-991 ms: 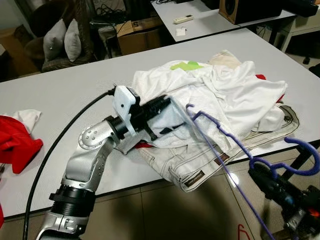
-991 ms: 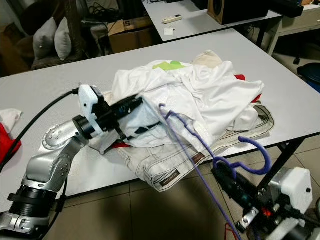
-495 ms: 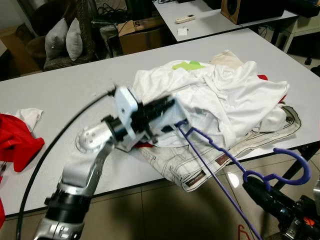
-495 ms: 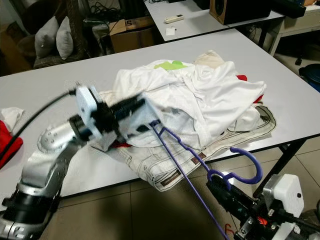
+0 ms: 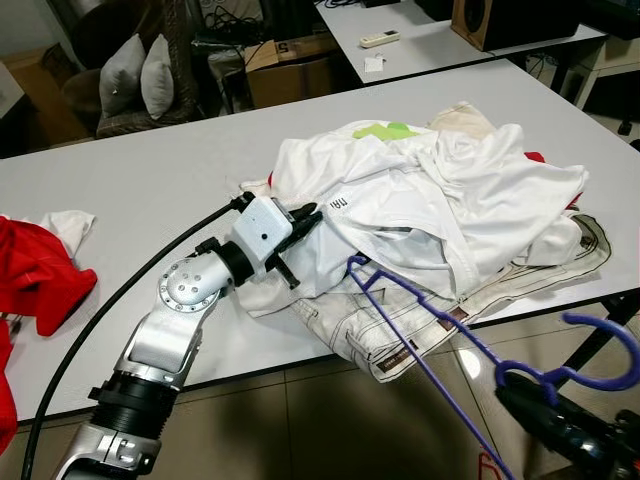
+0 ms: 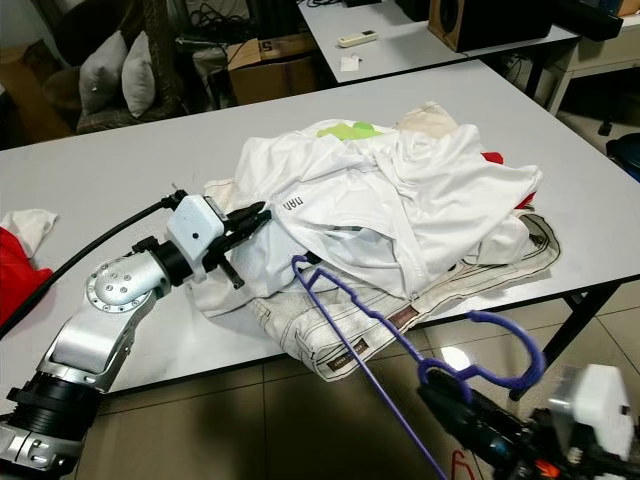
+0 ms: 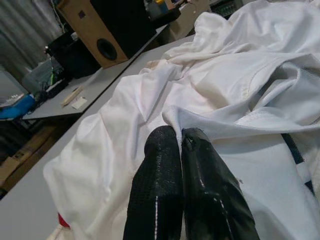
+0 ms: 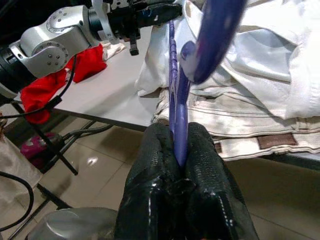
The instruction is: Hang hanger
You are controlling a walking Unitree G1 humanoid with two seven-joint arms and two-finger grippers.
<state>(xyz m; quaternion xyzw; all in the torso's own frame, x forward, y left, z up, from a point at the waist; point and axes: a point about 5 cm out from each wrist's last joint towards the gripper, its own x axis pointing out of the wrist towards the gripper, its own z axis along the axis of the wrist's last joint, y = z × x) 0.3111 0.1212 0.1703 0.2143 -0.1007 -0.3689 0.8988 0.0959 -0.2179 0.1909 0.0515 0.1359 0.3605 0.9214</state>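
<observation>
A white shirt atop the clothes pile on the table is pinched at its edge by the closed left gripper, at the pile's 9 o'clock. The purple hanger is clamped between the closed fingers of the right gripper at 5 o'clock, off the table's edge.

I see a purple hanger in black fingers, white shirts piled over cream jeans with brown patches, a lime-green scrap far, red cloth left, a grey table.
</observation>
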